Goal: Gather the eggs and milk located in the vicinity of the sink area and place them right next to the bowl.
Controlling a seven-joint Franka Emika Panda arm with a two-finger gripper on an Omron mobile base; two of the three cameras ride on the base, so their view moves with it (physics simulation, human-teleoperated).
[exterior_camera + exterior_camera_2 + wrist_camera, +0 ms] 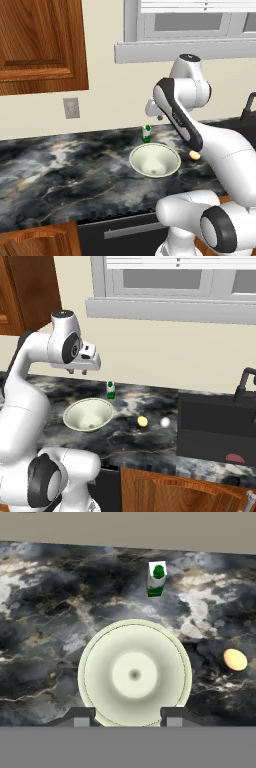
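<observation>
The milk point(156, 578) bears a green round mark, no readable writing; dark marbled tabletop point(60, 170); the hand point(125, 716) hangs released, empty, above the bowl point(134, 674).

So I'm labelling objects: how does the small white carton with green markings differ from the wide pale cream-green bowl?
The white-and-green milk carton stands tall and boxy; the glossy cream-green bowl is round, shallow and far wider. The carton bears green marks; the bowl is plain. Both rest upright on the dark marbled counter.
</observation>
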